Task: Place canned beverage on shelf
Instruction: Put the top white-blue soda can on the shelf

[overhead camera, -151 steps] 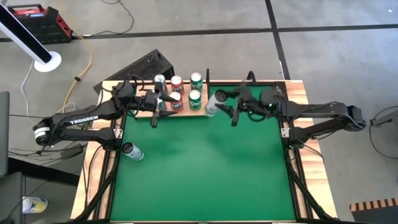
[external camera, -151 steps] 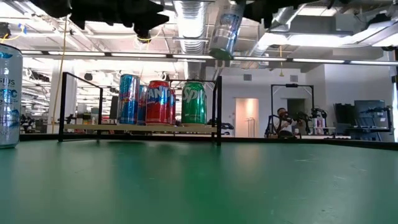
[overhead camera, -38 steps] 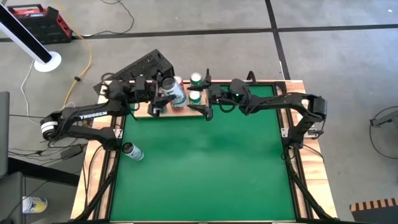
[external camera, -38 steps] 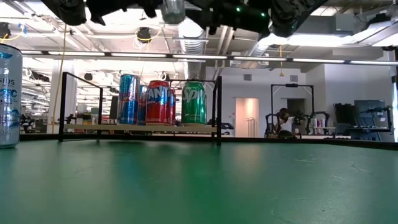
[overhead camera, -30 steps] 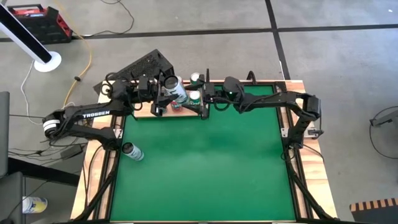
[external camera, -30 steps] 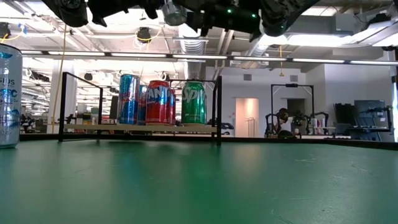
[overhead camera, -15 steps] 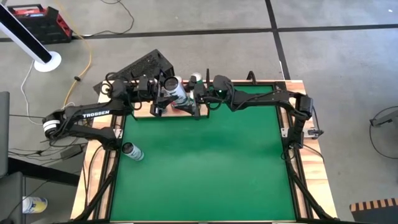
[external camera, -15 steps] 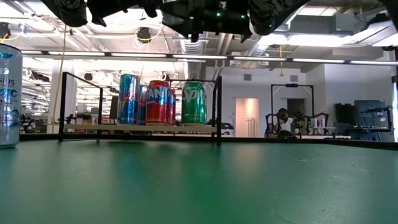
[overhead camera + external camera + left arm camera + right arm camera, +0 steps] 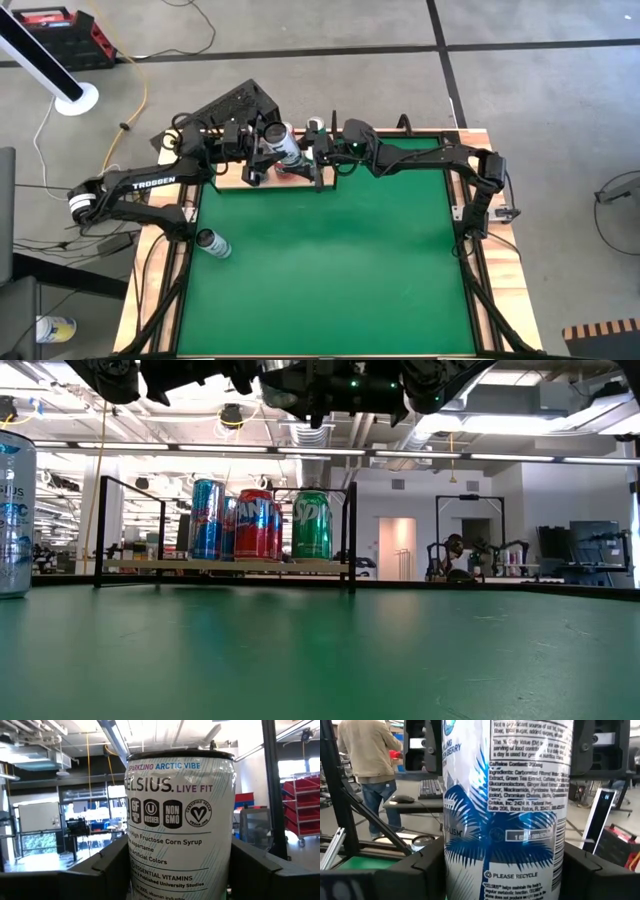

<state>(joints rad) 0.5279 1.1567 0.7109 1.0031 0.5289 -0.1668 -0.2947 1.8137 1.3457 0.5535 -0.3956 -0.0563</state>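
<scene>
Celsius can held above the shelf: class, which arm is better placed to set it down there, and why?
Left, probably. The left hand grips the Celsius can upright over the shelf. The right hand sits close beside the can, and its grip is unclear.

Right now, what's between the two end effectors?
A tall white Celsius can, shown close in both wrist views, between the left end effector and right end effector.
</scene>
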